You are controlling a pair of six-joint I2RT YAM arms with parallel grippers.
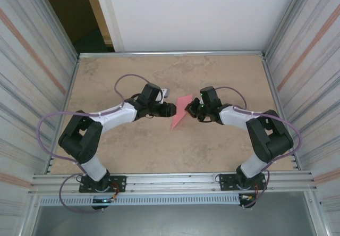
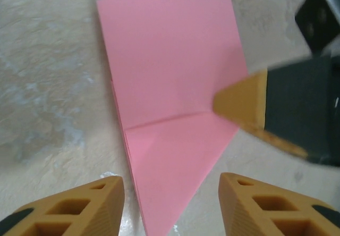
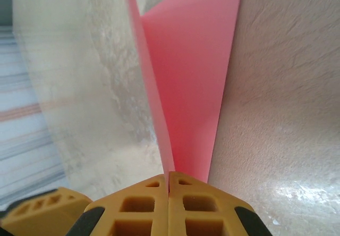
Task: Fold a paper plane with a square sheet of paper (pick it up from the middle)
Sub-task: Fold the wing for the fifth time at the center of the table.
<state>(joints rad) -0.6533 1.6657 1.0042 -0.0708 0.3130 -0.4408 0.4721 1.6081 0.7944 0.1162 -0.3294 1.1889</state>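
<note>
The pink sheet of paper [image 1: 179, 114] lies mid-table between both arms, folded in layers to a point like a rough paper plane. In the left wrist view the paper [image 2: 170, 82] shows a crease across it. Its pointed end reaches down between the spread fingers of my left gripper [image 2: 170, 182], which is open and holds nothing. My right gripper [image 3: 169, 175] is shut on the paper's [image 3: 194, 60] edge, and a flap rises from its jaws. One right fingertip [image 2: 239, 100] sits at the paper's right edge by the crease. From above, the left gripper [image 1: 172, 109] and right gripper [image 1: 192, 108] face each other.
The tan marbled table [image 1: 133, 151] is boxed in by aluminium rails [image 1: 170, 53] and ribbed side walls. Purple cables loop off both arms. Bare tabletop lies in front of and behind the paper.
</note>
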